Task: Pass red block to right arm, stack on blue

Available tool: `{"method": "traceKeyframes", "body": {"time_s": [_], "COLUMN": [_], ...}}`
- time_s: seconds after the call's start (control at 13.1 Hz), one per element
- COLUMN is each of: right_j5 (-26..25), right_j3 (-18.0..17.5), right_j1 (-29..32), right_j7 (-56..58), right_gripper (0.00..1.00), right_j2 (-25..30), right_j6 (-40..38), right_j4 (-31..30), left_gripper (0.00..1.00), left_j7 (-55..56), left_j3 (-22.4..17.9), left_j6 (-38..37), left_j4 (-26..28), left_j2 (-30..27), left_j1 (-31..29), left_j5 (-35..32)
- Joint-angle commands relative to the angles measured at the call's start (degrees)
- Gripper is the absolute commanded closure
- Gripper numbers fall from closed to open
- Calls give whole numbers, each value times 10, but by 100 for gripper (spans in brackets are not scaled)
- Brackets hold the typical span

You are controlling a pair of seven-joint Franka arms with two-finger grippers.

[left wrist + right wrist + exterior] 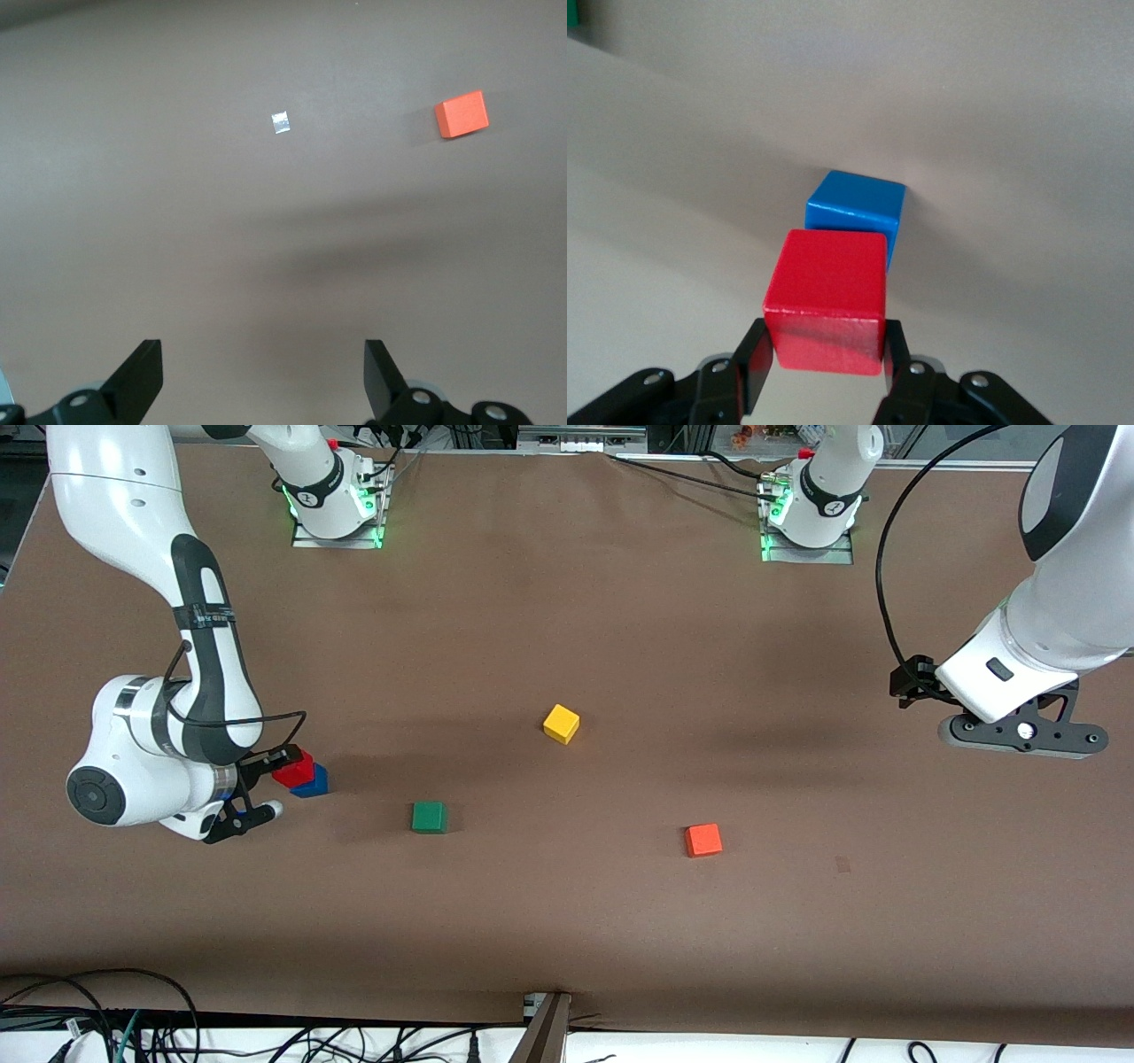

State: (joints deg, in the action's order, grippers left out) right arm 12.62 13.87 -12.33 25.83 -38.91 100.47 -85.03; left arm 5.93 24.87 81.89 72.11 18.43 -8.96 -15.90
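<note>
- Jaws of the right gripper clamp the red block over the blue block; we judge it light, rigid, best pinched on flat sides.
- Left gripper waits, jaws apart, over the worktop.

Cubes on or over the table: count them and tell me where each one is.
5. Red block in the right claw, over the blue cube. Green cube beside those, toward the middle. Yellow cube mid-table. Orange cube toward the left arm's end. None looks hidden.

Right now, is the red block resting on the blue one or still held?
Held. The right gripper is shut on the red block, above the blue block; contact between them cannot be told.
</note>
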Motion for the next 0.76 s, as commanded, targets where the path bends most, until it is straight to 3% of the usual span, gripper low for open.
{"method": "traceKeyframes", "body": {"time_s": [0.0,0.15,0.31,0.46,0.69], "right_j5": [-1,-1,-1,-1,-1], "right_j3": [-4,-4,-4,-4,-4], "right_j1": [0,-1,0,0,-1], "right_j7": [-2,-2,-3,-3,-3], "right_gripper": [72,67,52,48,38], "right_j2": [-13,-15,-15,-15,-15], "right_j6": [19,24,28,29,32], "right_j4": [-3,-3,-2,-2,-2], "left_gripper": [0,0,0,0,0], "left_j7": [4,4,3,-6,-7], "left_j3": [0,1,-1,-3,-23], "left_j6": [8,8,10,10,43], "left_j4": [14,14,15,17,66], "left_j2": [-15,-17,-21,-32,-75], "left_j1": [-10,-11,-18,-21,-20], "left_j5": [4,5,21,24,26]}}
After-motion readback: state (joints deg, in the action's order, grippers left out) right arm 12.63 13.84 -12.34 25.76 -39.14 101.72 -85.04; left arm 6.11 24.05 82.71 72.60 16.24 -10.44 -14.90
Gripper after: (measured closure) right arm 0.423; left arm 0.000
